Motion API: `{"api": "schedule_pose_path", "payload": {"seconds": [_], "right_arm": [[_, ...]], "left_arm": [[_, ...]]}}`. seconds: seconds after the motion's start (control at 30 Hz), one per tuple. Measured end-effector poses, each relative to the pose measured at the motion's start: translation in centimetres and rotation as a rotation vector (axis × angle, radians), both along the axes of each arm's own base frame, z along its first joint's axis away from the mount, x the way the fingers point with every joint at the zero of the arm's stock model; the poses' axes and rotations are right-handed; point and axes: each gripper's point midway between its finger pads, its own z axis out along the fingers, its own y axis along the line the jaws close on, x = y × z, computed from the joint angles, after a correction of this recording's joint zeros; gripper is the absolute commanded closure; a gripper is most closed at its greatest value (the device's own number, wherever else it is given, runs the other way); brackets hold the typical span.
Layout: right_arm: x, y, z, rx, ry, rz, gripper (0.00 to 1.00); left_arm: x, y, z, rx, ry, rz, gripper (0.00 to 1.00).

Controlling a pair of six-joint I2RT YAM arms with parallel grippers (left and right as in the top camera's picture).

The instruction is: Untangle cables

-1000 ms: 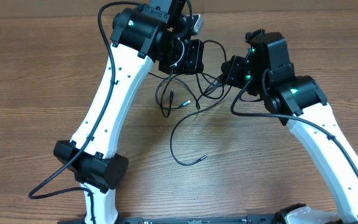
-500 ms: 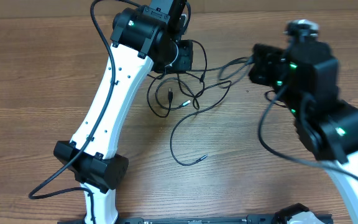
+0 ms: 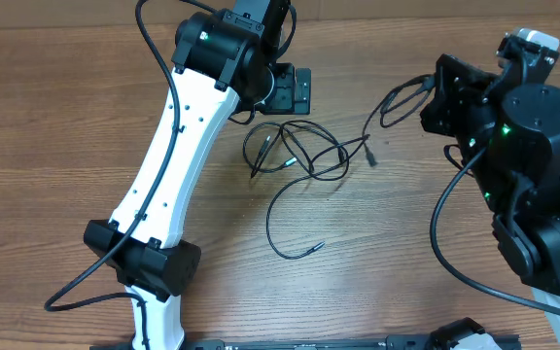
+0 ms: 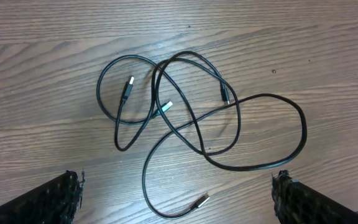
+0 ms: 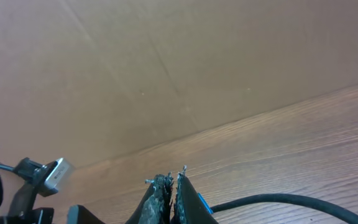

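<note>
Left gripper is wide open, hovering over the cables, touching nothing. Right gripper is pinched shut and raised near the table's right edge. One strand runs up to it, so it looks held. The tangle sits mid-table toward the far edge, loops crossed. The held cable is already free of the bundle, so pulling right moves only that cable. Risk: the thin cord may slip out.

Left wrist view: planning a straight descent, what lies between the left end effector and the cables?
Nothing: in the left wrist view the open left end effector looks straight onto the cables on the bare wooden table.
</note>
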Motion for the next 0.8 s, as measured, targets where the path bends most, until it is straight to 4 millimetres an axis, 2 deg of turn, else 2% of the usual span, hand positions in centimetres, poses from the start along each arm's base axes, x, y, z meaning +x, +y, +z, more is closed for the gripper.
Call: {"api": "schedule_pose_path", "payload": {"seconds": [0.17,0.33,0.43,0.57,0.67,0.8], "right_arm": [[0.3,-0.3,0.9,0.006,-0.037,-0.024,0.96],[0.6,-2.1,1.0,-0.009,-0.045,-0.103,0.96],[1.0,-4.2,0.3,-0.025,-0.021,-0.175,0.96],[1.9,-6.5,-1.7,-0.033,0.056,-0.224,0.96],[2.7,-6.3,-3.2,-0.005,0.108,-0.168,0.96],[3.5,-3.9,-4.1,0.051,0.141,-0.028,0.96]], "left_arm": [[0.0,0.0,0.0,0.002,0.002,0.000,0.01],[-0.2,0.2,-0.1,0.009,0.010,0.002,0.00],[-0.3,0.2,-0.1,0.010,0.011,0.002,0.00],[-0.3,0.2,-0.1,0.010,0.011,0.002,0.00],[-0.4,0.0,-0.1,-0.003,0.017,-0.005,0.00],[-1.0,-2.2,0.4,-0.103,0.028,-0.119,0.00]]}}
